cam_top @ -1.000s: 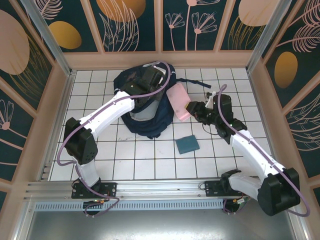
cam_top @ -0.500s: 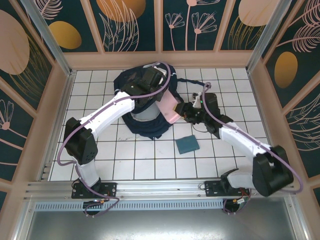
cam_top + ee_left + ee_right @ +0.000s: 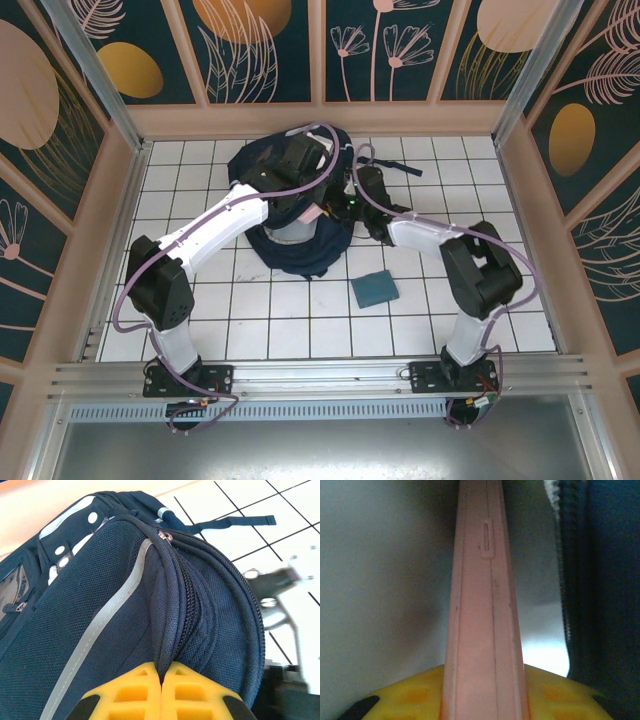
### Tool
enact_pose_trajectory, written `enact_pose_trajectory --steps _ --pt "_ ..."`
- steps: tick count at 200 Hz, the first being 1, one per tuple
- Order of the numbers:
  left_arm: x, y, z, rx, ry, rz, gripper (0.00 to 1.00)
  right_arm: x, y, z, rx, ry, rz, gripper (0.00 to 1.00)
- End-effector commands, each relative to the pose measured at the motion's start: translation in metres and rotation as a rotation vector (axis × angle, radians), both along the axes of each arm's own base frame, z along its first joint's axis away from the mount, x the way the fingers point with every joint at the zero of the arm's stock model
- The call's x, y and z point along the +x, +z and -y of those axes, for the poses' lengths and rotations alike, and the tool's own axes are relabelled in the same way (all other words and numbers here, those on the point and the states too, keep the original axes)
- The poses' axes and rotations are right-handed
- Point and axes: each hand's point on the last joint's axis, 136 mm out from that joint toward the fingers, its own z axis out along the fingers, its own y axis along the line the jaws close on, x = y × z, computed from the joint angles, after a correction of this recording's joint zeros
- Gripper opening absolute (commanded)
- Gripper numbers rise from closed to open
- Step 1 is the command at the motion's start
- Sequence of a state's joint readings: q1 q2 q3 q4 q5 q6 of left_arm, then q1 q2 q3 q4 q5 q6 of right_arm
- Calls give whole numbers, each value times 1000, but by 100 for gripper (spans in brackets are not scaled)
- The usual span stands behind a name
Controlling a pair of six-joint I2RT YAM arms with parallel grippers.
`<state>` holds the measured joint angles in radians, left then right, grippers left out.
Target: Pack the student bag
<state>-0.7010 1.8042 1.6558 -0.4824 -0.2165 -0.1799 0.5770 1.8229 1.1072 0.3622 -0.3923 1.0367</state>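
The student bag [image 3: 290,255], a big dark navy backpack with a pale stripe, lies at the back middle of the tiled floor. My left gripper [image 3: 320,178] [image 3: 161,672] is shut on a fold of the bag's fabric [image 3: 172,630] beside the zipper, holding the opening up. My right gripper [image 3: 345,205] [image 3: 482,680] reaches into that opening from the right. It is shut on a flat pink case [image 3: 480,595], seen edge-on between the yellow fingers. The bag's grey lining [image 3: 380,580] lies to the case's left, the dark zipper edge [image 3: 570,580] to its right. From above, the case is almost wholly hidden.
A flat teal item [image 3: 375,288] lies on the tiles in front of the bag, to the right. A bag strap [image 3: 400,167] trails right at the back. Wooden walls [image 3: 125,200] close in the floor on three sides.
My right arm has swung left from the tiles beside the bag, carrying the pink case into the bag's opening. The left gripper has kept its hold on the bag.
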Motion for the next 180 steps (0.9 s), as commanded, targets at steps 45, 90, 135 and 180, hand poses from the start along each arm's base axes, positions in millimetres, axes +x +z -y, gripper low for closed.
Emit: enact_pose_trajectory --steps 45,90,135,180 --pt "1 74 14 -188 -1 126 0 57 -1 -30 75 -92 127 18" --pt "4 74 17 -198 1 129 0 76 -11 -31 78 -154 181 21" --pt "10 74 18 -200 25 132 0 73 -17 -20 78 -176 135 70" --pt "15 72 16 -203 50 139 0 11 -17 17 74 -96 32 86"
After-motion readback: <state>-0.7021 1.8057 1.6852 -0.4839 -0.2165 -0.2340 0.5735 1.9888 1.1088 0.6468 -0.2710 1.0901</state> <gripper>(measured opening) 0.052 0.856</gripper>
